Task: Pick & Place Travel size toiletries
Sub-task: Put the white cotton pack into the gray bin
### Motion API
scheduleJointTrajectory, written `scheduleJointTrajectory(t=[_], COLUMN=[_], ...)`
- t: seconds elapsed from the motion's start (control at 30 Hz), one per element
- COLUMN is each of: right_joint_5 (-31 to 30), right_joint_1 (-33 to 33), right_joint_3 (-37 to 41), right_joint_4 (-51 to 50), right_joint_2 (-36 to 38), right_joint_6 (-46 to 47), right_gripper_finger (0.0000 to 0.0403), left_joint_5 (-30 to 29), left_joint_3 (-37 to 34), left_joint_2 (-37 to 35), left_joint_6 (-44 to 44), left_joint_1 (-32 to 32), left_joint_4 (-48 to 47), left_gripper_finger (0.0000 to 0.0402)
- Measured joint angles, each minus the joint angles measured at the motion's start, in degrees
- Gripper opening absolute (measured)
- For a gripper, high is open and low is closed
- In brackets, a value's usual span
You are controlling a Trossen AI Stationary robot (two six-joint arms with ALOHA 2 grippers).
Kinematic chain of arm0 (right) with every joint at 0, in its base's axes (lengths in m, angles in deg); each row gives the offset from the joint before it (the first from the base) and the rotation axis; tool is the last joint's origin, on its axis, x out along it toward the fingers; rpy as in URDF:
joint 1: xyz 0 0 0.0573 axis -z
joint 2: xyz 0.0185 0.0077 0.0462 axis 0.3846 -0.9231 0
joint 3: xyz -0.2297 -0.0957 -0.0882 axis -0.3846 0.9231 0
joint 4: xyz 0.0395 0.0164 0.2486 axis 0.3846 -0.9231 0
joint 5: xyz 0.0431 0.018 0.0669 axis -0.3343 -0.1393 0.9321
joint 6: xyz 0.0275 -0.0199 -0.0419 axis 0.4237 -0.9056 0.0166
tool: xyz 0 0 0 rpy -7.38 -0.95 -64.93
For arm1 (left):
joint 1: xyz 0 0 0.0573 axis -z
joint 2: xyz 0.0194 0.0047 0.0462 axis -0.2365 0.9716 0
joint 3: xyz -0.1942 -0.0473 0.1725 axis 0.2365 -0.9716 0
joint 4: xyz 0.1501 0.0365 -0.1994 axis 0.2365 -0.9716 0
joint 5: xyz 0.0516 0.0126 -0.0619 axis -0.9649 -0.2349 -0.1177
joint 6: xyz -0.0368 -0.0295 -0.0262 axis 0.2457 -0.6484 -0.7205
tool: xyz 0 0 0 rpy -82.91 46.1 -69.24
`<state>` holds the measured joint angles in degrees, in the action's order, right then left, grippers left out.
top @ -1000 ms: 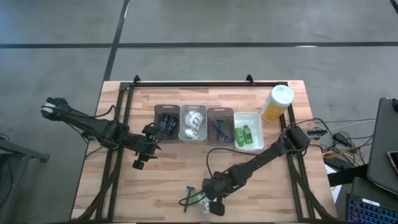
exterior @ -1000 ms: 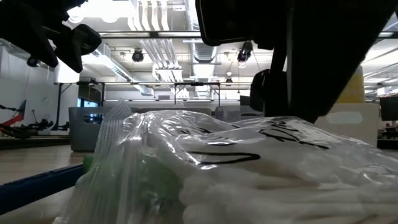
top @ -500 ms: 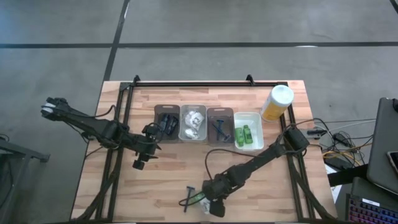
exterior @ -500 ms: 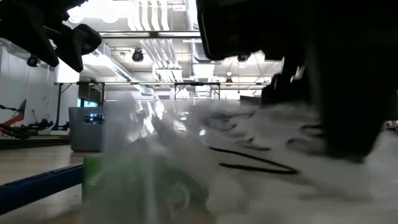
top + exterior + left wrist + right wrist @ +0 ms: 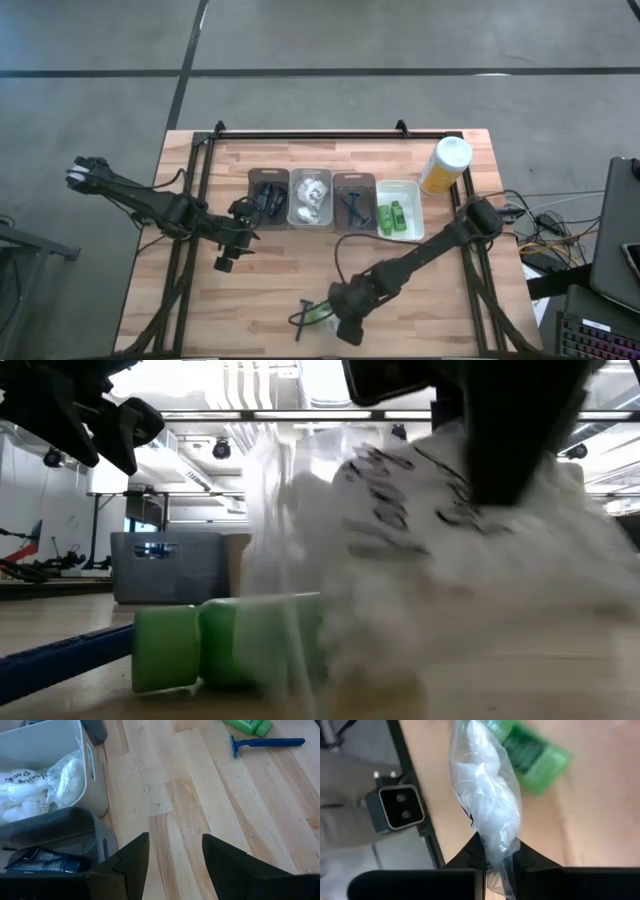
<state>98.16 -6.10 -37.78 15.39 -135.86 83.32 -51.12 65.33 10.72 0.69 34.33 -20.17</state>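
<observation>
1. Clear packet (image 5: 487, 815) of white cotton pinched in right gripper (image 5: 496, 855), jaws clenched on one end, lifting off table's near edge.
2. Green tube (image 5: 225, 645) and razor (image 5: 265, 742) lying beside, awaiting pickup.
3. Left gripper (image 5: 175, 855) parted, empty, hovering near trays (image 5: 300, 222).

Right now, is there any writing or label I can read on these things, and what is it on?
Nothing reads clearly.
On the white packet in the right tool: black handwriting, blurred.
On the green tube: print, blurred.
On the bagged packet in the grey tray: handwriting, illegible.
</observation>
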Motion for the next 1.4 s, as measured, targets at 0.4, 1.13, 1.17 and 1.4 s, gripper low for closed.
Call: scheduleJointTrajectory(t=[0.4,1.13,1.17,1.4], right_joint_5=[-20.56,-37.87,-37.19,-37.99], right_joint_1=[3.06,24.14,24.44,24.9], right_joint_3=[0.3,0.74,0.76,0.68], right_joint_4=[-15.4,1.8,2.06,3.2], right_joint_2=[14.57,11.15,10.98,9.4], right_joint_6=[9.97,23.77,23.76,25.02], right_gripper_finger=[0.0023,0.0023,0.0023,0.0023], left_joint_5=[-0.52,-6.38,-6.41,-6.31], left_joint_3=[0.03,0.05,0.05,0.05], left_joint_2=[-0.13,-3.9,-4.54,-7.82], left_joint_6=[-0.02,-8.58,-8.99,-9.39], left_joint_1=[0.04,0.04,0.04,0.09], left_joint_4=[0.18,-6.97,-7.61,-10.32], left_gripper_finger=[0.0187,0.0187,0.0187,0.0187])
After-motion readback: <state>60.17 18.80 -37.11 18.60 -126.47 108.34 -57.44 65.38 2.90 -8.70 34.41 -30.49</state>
